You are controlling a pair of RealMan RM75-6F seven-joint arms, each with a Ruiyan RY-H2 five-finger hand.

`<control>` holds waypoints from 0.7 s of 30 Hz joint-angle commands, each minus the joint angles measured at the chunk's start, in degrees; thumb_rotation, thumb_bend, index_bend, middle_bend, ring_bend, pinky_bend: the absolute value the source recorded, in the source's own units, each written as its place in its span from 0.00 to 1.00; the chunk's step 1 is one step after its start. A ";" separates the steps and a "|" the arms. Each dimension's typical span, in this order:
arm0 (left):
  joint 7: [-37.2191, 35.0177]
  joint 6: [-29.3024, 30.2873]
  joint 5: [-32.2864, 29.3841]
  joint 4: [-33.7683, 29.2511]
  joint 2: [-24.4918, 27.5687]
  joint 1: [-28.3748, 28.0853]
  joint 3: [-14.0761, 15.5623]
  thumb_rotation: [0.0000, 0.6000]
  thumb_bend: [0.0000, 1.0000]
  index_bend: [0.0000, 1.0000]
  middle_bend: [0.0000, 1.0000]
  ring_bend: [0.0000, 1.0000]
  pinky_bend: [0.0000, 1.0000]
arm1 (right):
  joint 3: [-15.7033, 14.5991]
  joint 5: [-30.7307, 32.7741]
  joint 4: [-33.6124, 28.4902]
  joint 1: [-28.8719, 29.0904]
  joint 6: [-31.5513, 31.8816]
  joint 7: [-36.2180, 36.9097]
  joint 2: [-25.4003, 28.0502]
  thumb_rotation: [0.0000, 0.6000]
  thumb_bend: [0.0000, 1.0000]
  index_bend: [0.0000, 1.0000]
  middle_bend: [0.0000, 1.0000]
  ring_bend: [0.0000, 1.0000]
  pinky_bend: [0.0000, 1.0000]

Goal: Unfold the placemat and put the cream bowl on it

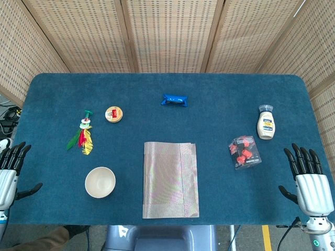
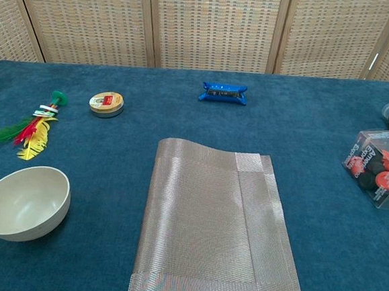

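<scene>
The placemat point(image 1: 170, 179) lies folded at the near middle of the blue tabletop point(image 1: 220, 94), one flap doubled over so that a narrower strip shows along its right side. The cream bowl point(image 1: 100, 182) sits upright just to the left of it, apart from it and near the front edge. The left hand point(image 1: 11, 166) hovers at the tabletop's left edge with its fingers straight and spread, holding nothing; the right hand point(image 1: 309, 179) does the same at the right edge, palm open and empty. Further back lie a feathered shuttlecock point(image 1: 82, 137), a round tin point(image 1: 113, 114) and a blue packet point(image 1: 174, 100). On the right lie a clear box of red pieces point(image 1: 245, 152) and a white squeeze bottle point(image 1: 266, 122).
</scene>
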 commanded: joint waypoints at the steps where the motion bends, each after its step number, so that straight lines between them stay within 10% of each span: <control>1: -0.15 -0.39 -0.09 0.13 0.03 -0.01 -0.17 1.00 0.00 0.00 0.00 0.00 0.00 | 0.01 0.04 -0.08 -0.01 -0.06 0.16 0.08 1.00 0.00 0.00 0.00 0.00 0.00; 11: -0.96 -1.03 8.16 3.59 -1.64 -1.98 1.11 1.00 0.00 0.10 0.00 0.00 0.00 | -0.27 -0.11 -0.42 0.08 -0.66 0.21 0.28 1.00 0.00 0.00 0.00 0.00 0.00; 21: -0.96 -9.04 23.88 20.09 -13.14 -10.09 5.49 1.00 0.09 0.32 0.00 0.00 0.00 | 0.15 1.54 -0.22 0.39 -1.79 0.12 0.29 1.00 0.00 0.00 0.00 0.00 0.00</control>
